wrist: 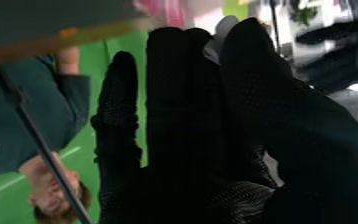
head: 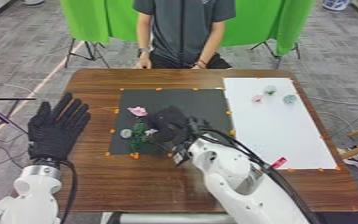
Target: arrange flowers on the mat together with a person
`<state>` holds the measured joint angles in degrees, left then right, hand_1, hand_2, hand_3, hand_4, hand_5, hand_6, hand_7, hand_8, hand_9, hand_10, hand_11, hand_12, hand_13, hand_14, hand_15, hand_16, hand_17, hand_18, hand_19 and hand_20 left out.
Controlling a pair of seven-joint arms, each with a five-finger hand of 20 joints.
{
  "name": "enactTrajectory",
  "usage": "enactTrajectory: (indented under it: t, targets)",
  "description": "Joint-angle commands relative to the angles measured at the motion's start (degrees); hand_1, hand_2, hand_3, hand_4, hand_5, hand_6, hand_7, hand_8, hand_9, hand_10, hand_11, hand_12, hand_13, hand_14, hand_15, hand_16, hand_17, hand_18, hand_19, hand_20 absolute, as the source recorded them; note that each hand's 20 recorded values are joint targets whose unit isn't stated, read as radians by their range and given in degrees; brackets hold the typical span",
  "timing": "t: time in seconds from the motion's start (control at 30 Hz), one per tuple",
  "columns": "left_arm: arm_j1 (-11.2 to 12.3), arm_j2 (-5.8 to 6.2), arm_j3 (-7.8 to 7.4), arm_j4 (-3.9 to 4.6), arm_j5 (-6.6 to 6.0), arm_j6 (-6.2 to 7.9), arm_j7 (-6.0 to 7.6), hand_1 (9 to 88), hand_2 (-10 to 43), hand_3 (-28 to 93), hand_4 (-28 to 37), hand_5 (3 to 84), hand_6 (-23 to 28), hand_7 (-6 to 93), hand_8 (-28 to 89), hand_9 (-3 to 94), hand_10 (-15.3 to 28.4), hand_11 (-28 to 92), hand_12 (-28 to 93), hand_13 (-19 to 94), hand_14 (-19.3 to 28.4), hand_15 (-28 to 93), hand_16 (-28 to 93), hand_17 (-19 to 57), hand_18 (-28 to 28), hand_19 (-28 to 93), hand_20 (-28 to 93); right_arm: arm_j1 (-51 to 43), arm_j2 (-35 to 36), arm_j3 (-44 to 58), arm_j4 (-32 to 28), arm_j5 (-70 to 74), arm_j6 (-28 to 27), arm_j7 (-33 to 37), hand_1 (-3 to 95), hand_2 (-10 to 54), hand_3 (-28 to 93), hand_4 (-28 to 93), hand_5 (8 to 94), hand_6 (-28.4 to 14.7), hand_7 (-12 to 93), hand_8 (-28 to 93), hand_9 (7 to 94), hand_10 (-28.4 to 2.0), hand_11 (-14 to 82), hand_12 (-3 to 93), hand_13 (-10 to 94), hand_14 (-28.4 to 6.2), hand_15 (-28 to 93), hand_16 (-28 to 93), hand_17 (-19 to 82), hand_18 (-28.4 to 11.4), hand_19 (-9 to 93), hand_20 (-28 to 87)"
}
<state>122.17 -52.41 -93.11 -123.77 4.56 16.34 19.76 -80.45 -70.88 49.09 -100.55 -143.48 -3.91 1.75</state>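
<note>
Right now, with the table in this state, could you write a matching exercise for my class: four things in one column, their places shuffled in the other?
Things
1. Left hand
2. Bright pink flower
3. Small red object
4. Person's hands

Places
A. At the near part of the white mat
B. At the far edge of the table
C. To the left of the black mat
D. On the black mat

Right pairs: 1-C, 2-D, 3-A, 4-B

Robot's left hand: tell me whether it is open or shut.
Open: in the head view, the left hand has its fingers straight and apart.
</note>
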Motion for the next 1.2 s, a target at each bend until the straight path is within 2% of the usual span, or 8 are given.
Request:
enactTrajectory:
  t: [0.03,0.27,0.43,0.57,0.83,0.93,1.03,1.2]
  targets:
    - [-0.6,-0.57,0.09,0.52,1.11,-1.27,-0.8,25.1,14.3,72,-28.3,45.0,6.5,8.3,-10,38.2,13.3,16,4,28,12.3,20,-7,-1.5,9.9,23,9,4.0,-1.9,-1.6,5.9,-4.6,4.0,-1.3,57.3,-9.5,71,-28,53.0,2.1,52,-6,63.3,-6.3,22.8,44.1,56,-3.0,45,41,27,-17.2,71,33]
    - [0.4,-0.43,-0.44,0.03,0.76,-1.46,-0.24,24.9,14.4,72,-28.3,44.8,6.4,8.2,-10,38.0,13.2,16,4,28,12.2,19,-7,-1.5,9.9,23,9,4.0,-0.7,-1.8,5.3,-3.6,3.3,1.3,56.9,-9.5,71,-28,52.4,2.3,50,-7,62.3,-6.7,22.3,43.2,55,-2.8,46,41,27,-17.2,71,33]
    - [0.5,-0.51,-0.54,0.04,0.25,-1.6,-0.32,25.0,14.3,72,-28.3,44.8,6.4,8.2,-10,38.0,13.2,16,4,28,12.2,19,-7,-1.5,10.0,23,9,3.5,-0.6,-2.1,4.2,-3.6,1.8,1.7,56.3,-9.5,72,-28,53.4,2.5,41,-13,59.5,-7.4,26.5,35.4,54,-3.1,47,40,27,-17.3,72,33]
    - [0.4,-0.46,-0.4,-0.05,0.09,-1.63,-0.24,25.1,14.4,72,-28.3,44.9,6.4,8.3,-10,38.0,13.2,16,4,28,12.2,19,-7,-1.5,10.0,23,9,3.2,-0.8,-2.0,3.9,-3.5,0.6,2.1,56.0,-9.5,72,-28,53.8,2.6,39,-16,58.0,-8.0,28.7,31.9,54,-3.3,47,39,26,-17.4,72,33]
    - [-0.2,-0.46,-0.26,0.33,-0.08,-1.61,-0.6,25.0,14.4,72,-28.3,45.0,6.5,8.4,-10,38.2,13.2,16,4,28,12.3,19,-7,-1.5,10.0,23,9,3.7,-1.1,-1.8,4.5,-4.0,0.5,2.5,55.0,-9.5,73,-28,53.9,2.3,37,-21,55.9,-9.9,31.5,25.6,53,-4.1,48,38,26,-17.5,72,32]
    - [-1.0,-0.4,0.01,0.54,-1.18,-1.54,-0.03,25.1,14.5,72,-28.3,45.2,6.5,8.5,-10,38.3,13.2,16,4,28,12.3,19,-7,-1.6,10.1,23,9,4.3,0.1,-3.1,4.5,-4.2,0.8,4.7,54.8,-9.5,73,-28,53.6,2.2,36,-21,55.5,-9.9,31.2,23.2,53,-4.3,48,38,26,-17.6,71,32]
    - [-1.3,-0.09,-0.26,0.61,-0.6,-1.74,-0.17,25.1,14.5,72,-28.3,45.4,6.5,8.7,-10,38.4,13.2,16,4,28,12.4,19,-7,-1.6,10.2,23,9,4.1,0.0,-2.9,4.3,-3.4,0.4,6.0,55.9,-9.5,73,-28,54.0,2.1,35,-20,55.5,-10.1,29.2,21.9,53,-4.1,48,38,26,-17.6,71,32]
    - [-2.0,-0.29,0.02,0.89,-0.91,-1.8,-0.64,26.0,13.4,72,-28.3,45.5,6.6,8.8,-10,38.5,13.3,16,4,28,12.3,20,-7,-1.6,10.2,23,9,3.4,-0.9,-2.4,4.7,-4.5,-0.7,5.1,55.5,-9.5,74,-28,53.6,1.8,33,-20,54.7,-10.5,26.9,21.2,53,-4.7,48,38,26,-17.8,71,32]
